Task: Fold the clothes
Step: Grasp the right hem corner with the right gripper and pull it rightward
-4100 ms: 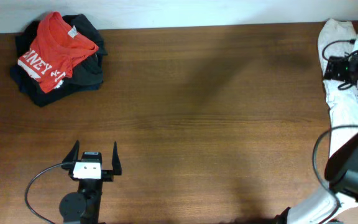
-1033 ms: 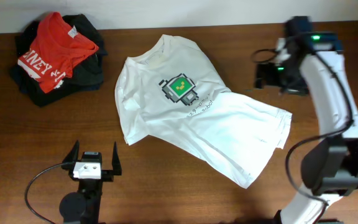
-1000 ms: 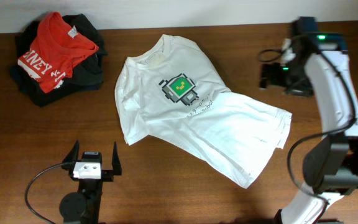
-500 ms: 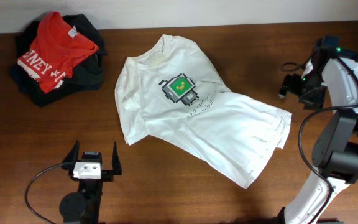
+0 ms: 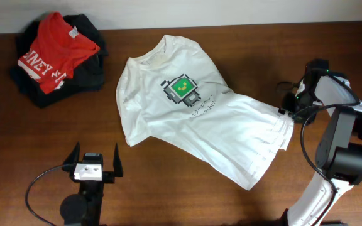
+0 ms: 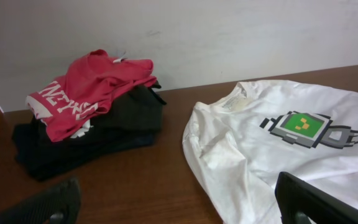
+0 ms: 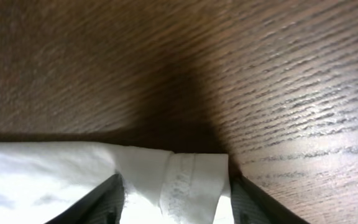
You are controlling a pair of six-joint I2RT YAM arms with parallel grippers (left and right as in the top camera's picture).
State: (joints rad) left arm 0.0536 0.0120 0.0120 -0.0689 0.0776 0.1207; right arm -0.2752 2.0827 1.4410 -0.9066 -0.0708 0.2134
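Observation:
The white T-shirt (image 5: 187,119) lies spread face up on the brown table, collar towards the back, its green-and-black robot print (image 5: 182,89) showing. It also shows in the left wrist view (image 6: 253,155). My right gripper (image 5: 289,108) is low at the shirt's right hem corner. In the right wrist view its two fingers (image 7: 174,199) stand apart on either side of the folded white hem (image 7: 185,180). My left gripper (image 5: 96,164) is open and empty near the front edge, short of the shirt (image 6: 179,211).
A red T-shirt with white lettering (image 5: 55,50) lies on a pile of dark garments (image 5: 87,72) at the back left, also in the left wrist view (image 6: 92,87). The wall runs along the table's far edge.
My right gripper has moved from the back right down and towards the front, to the shirt's right hem corner. The shirt has moved from the right edge to the middle of the table; the left arm has not moved.

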